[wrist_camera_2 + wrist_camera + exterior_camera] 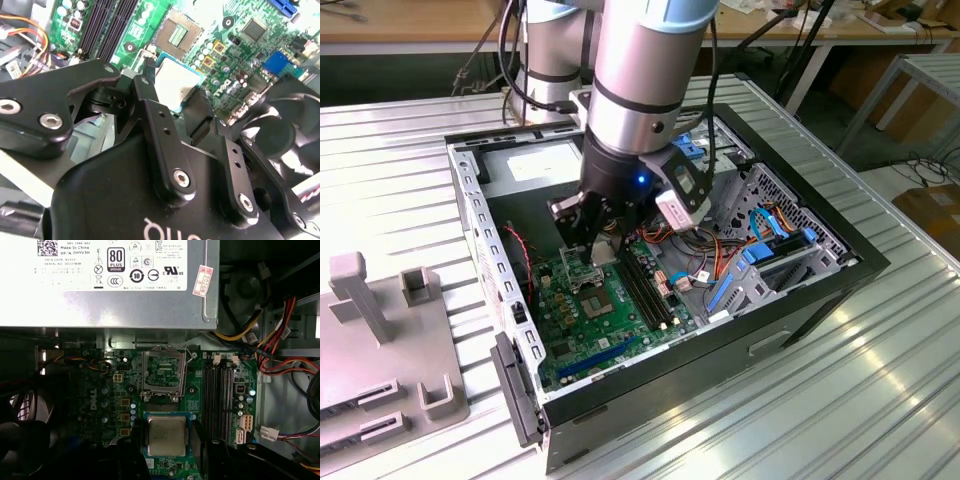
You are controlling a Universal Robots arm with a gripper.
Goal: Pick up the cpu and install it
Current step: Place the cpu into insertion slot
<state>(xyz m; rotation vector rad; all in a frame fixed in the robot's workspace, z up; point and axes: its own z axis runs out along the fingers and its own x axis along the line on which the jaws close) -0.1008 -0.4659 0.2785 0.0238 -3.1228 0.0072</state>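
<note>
The cpu, a thin square plate with a dull silver-grey metal face and a green rim, is pinched by two opposite edges between the matte black fingers of the gripper, its jaws drawn narrow around it. It is held over the green board, just beside the open square socket and not seated in it. A grey metal box with a white label lies beyond, all inside a black computer case on a ribbed metal table
</note>
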